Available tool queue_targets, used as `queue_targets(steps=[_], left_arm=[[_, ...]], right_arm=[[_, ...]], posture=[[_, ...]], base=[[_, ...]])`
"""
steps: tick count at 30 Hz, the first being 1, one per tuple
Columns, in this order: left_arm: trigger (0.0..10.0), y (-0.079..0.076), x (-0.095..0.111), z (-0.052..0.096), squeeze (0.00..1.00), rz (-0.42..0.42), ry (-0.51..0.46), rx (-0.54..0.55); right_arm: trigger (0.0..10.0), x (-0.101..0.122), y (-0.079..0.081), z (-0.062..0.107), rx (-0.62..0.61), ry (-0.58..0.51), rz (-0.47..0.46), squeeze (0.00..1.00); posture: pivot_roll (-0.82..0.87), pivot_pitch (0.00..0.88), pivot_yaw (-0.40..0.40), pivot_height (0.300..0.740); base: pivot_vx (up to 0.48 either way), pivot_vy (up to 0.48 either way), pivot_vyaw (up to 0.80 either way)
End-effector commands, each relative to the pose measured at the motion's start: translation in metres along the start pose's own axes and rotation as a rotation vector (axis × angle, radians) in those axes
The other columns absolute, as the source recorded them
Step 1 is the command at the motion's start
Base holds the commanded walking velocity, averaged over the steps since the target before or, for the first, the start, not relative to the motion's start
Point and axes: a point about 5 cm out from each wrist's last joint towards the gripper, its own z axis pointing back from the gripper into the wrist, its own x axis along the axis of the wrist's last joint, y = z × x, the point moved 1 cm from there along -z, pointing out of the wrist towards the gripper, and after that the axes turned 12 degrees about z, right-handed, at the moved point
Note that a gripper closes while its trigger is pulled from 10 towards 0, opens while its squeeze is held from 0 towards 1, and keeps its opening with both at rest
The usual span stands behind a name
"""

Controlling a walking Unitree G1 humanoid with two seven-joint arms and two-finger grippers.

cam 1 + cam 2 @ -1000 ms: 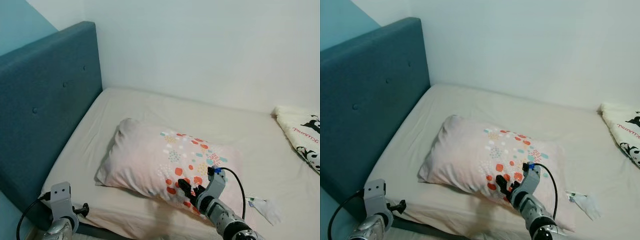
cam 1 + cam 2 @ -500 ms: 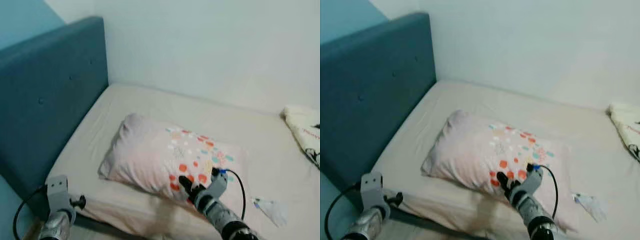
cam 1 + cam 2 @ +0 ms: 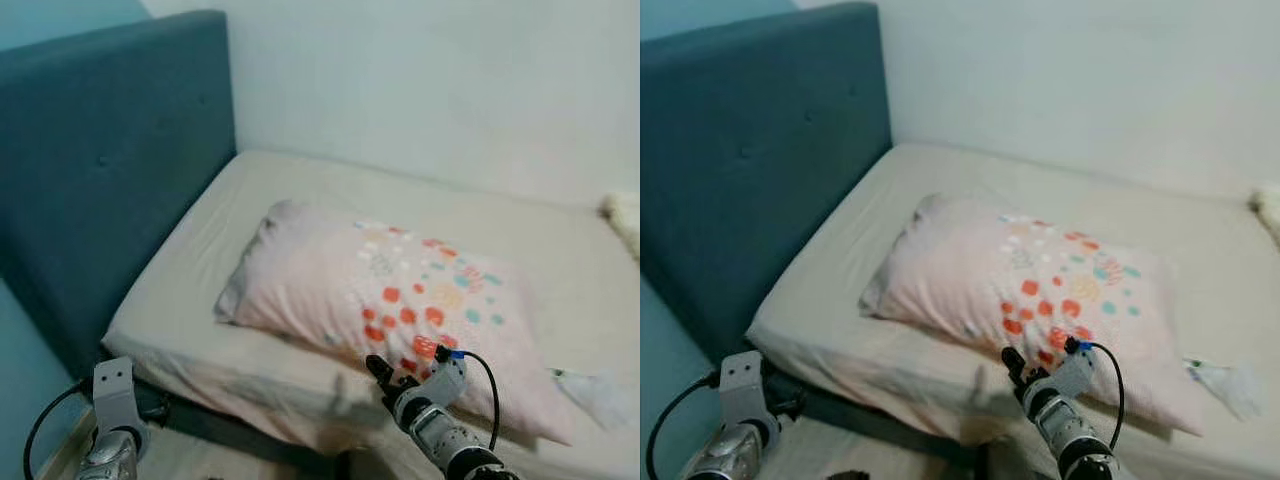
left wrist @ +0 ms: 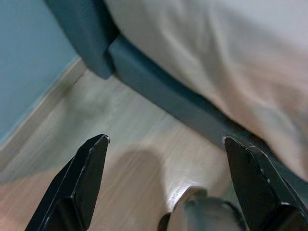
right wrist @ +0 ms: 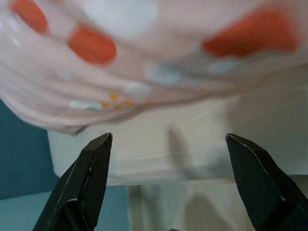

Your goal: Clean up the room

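The pillow (image 3: 395, 300) lies across the middle of the bed (image 3: 200, 250), its one end turned toward the blue headboard (image 3: 110, 150) and its dotted end hanging close to the mattress edge nearest the robot. It looks plump and soft, light enough for one arm, I'd guess, but floppy: pinched at a single corner it would likely sag and swing. The smooth cover may slip between thin fingers, so a deep bite on the near corner or along the seam seems the safest hold, with plenty of cloth gathered in.

Just below that dotted end, the right gripper (image 3: 1018, 368) is raised at the mattress edge, its fingers (image 5: 86, 180) spread wide and holding nothing, the pillow's underside straight ahead of them. Beyond the pillow's far end from the headboard, a small crumpled wrapper (image 3: 590, 390) lies on the sheet.

Down past the bed's corner below the headboard, the left gripper (image 4: 163, 183) hangs over the wooden floor (image 4: 120, 159), fingers parted and empty.
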Motion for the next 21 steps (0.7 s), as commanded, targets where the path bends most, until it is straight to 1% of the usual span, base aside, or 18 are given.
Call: queue_targets(steps=[1, 3, 5, 9, 11, 16, 17, 18, 19, 20, 21], left_arm=[[10.0, 0.006, 0.000, 0.001, 0.00, -0.029, -0.001, 0.004], [10.0, 0.009, 0.001, 0.002, 0.00, -0.056, -0.002, 0.001], [10.0, 0.012, 0.002, 0.002, 0.00, -0.087, -0.003, -0.003], [10.0, 0.018, 0.002, 0.004, 0.00, -0.116, -0.006, -0.005], [10.0, 0.024, 0.002, 0.005, 0.00, -0.136, -0.008, -0.006], [10.0, 0.038, -0.005, 0.012, 0.00, -0.250, 0.018, -0.020], [10.0, 0.040, -0.007, 0.014, 0.00, -0.268, 0.022, -0.025], [10.0, 0.040, -0.007, 0.014, 0.00, -0.268, 0.022, -0.025], [10.0, 0.051, -0.011, 0.019, 0.00, -0.331, 0.029, -0.042], [10.0, 0.056, -0.012, 0.022, 0.00, -0.348, 0.031, -0.046], [10.0, 0.056, -0.012, 0.022, 0.00, -0.348, 0.031, -0.046]], right_arm=[[10.0, 0.002, 0.001, 0.000, 0.013, -0.014, -0.031, 0.00], [10.0, 0.004, 0.010, -0.003, 0.072, -0.029, -0.060, 0.00], [10.0, 0.006, 0.016, -0.005, 0.100, -0.043, -0.082, 0.00], [10.0, 0.009, 0.020, -0.006, 0.108, -0.070, -0.107, 0.00], [10.0, 0.013, 0.023, -0.007, 0.123, -0.101, -0.119, 0.00], [10.0, 0.022, 0.030, -0.009, 0.156, -0.171, -0.144, 0.00], [10.0, 0.023, 0.030, -0.009, 0.161, -0.185, -0.156, 0.00], [10.0, 0.023, 0.030, -0.009, 0.161, -0.185, -0.156, 0.00], [10.0, 0.033, 0.031, -0.008, 0.189, -0.249, -0.189, 0.00], [10.0, 0.036, 0.032, -0.008, 0.203, -0.273, -0.201, 0.00], [10.0, 0.036, 0.032, -0.008, 0.203, -0.273, -0.201, 0.00]], posture=[[0.04, 0.000, -0.109, 0.585], [0.06, 0.000, -0.101, 0.575], [0.08, 0.000, -0.093, 0.565], [0.10, 0.000, -0.085, 0.550], [0.12, 0.000, -0.067, 0.540], [0.19, 0.068, -0.032, 0.515], [0.20, 0.078, -0.026, 0.510], [0.20, 0.078, -0.026, 0.510], [0.25, 0.128, 0.012, 0.500], [0.26, 0.139, 0.019, 0.495], [0.26, 0.139, 0.019, 0.495]], base=[[0.000, 0.000, 0.00], [0.000, 0.000, 0.00], [0.000, 0.000, 0.00], [0.000, 0.000, 0.00], [0.000, 0.000, 0.00], [0.000, 0.000, 0.00], [0.000, 0.000, 0.00], [0.000, 0.000, 0.00], [0.000, 0.000, 0.00], [0.000, 0.000, 0.00], [0.000, 0.000, 0.00]])
